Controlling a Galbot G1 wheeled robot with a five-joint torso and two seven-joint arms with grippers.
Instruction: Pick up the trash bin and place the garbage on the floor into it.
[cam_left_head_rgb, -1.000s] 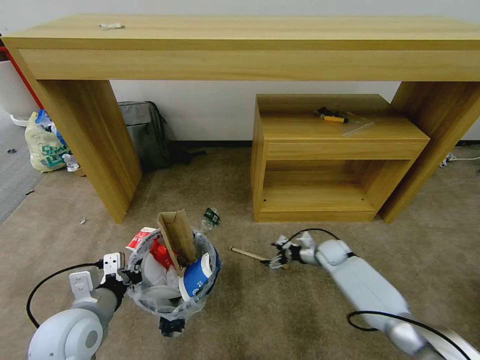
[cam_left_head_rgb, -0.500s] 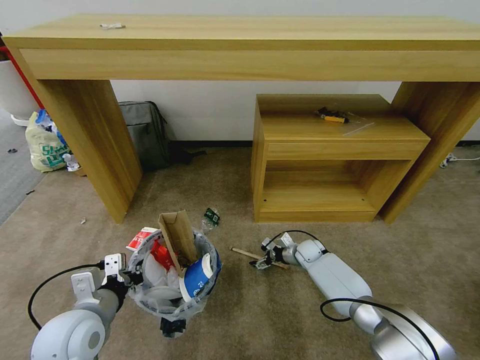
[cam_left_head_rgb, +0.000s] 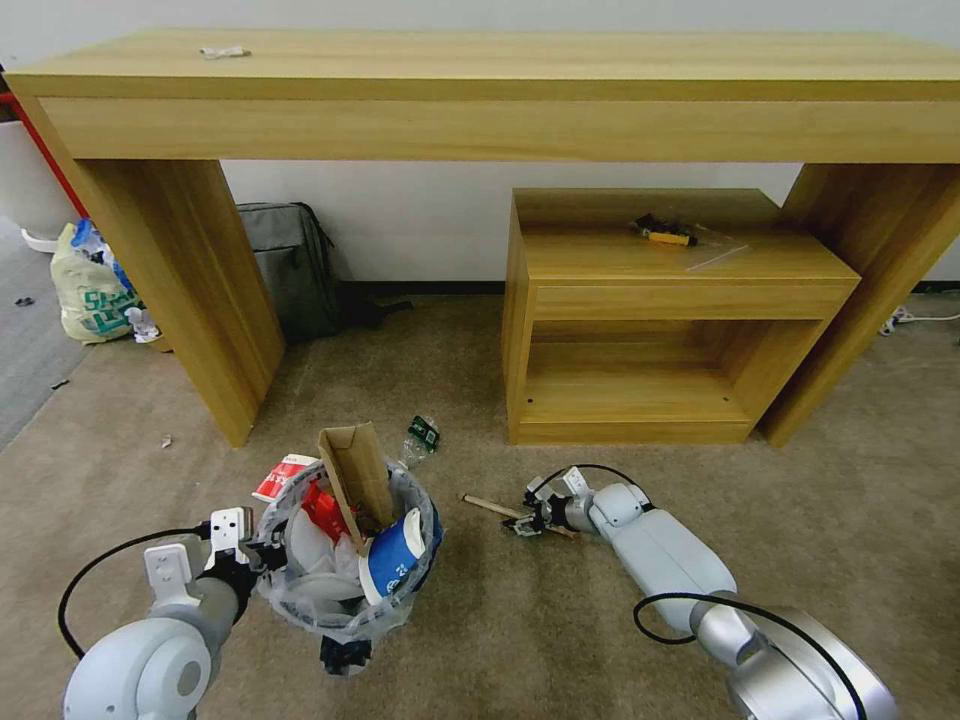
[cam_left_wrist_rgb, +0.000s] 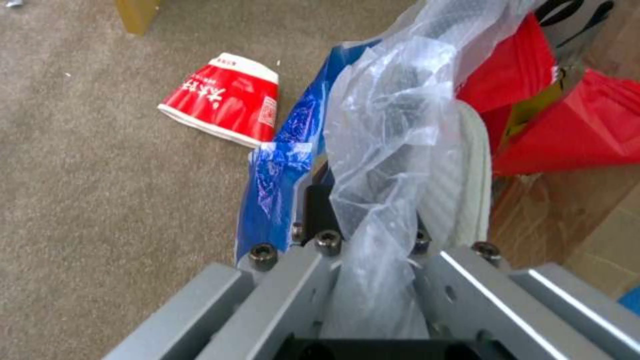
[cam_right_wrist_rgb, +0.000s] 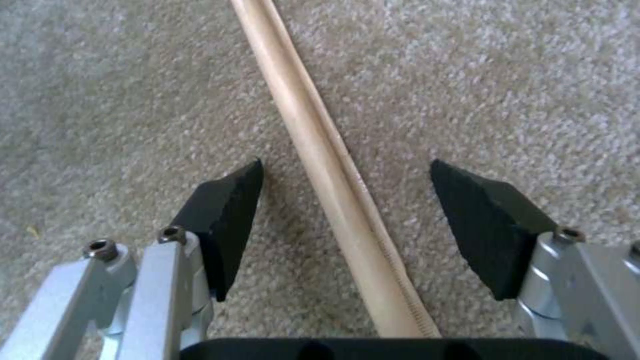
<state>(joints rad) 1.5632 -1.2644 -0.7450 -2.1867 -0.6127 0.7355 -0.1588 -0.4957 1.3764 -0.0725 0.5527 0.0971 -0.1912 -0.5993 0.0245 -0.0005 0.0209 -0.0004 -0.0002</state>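
The crinkly translucent plastic bag (cam_left_wrist_rgb: 387, 150) drapes over the left gripper's fingers (cam_left_wrist_rgb: 319, 210), hiding most of them and the small round blue trash bin's rim. The long pale wooden stick (cam_right_wrist_rgb: 327, 170) runs off the right wrist picture's edge, its ends unseen, and the small dark green scrap (cam_left_head_rgb: 424, 433) on the carpet is too small to identify

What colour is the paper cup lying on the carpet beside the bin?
Red with white lettering and a white rim; the cup shows best in the left wrist view.

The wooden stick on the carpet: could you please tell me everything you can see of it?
The wooden stick is a slim, pale, light-brown rod of round section with a fine groove along its length. It lies flat on the beige carpet, aslant, to the right of the trash bin. The right gripper straddles it, black pads open on either side, not touching it.
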